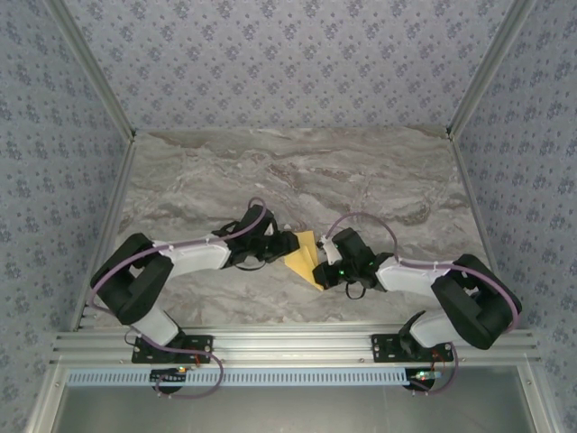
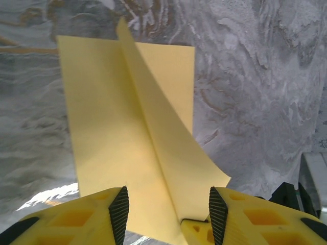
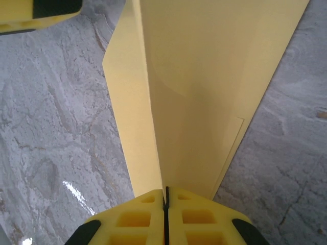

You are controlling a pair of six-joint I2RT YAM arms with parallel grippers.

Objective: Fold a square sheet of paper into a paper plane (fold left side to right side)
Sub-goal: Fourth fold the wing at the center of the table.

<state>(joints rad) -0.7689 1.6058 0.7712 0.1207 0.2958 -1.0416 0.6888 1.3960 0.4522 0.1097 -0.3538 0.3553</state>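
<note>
Overhead: folded yellow paper (image 1: pixel 305 260) lies near the middle of the surface's (image 1: pixel 270 171) near edge, between left claw (image 1: pixel 295 244) and right claw (image 1: pixel 325 255). Left wrist: left claw released, fingers straddling the paper's raised flap. Right wrist: right claw clenched on the paper's upright fold.

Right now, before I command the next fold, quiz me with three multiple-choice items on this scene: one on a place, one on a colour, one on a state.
1. Where on the table is the sheet of paper?
A. far left corner
B. the middle, between both tools
C. far right corner

2. What colour is it?
A. white
B. blue
C. yellow

3. How is the right tool?
A. shut on the paper
B. wide open
C. parked away from the paper

Answers:
1 B: it lies between the left tool and the right one.
2 C: it looks yellow in every view.
3 A: its fingers meet with the paper pinched between them.
</note>
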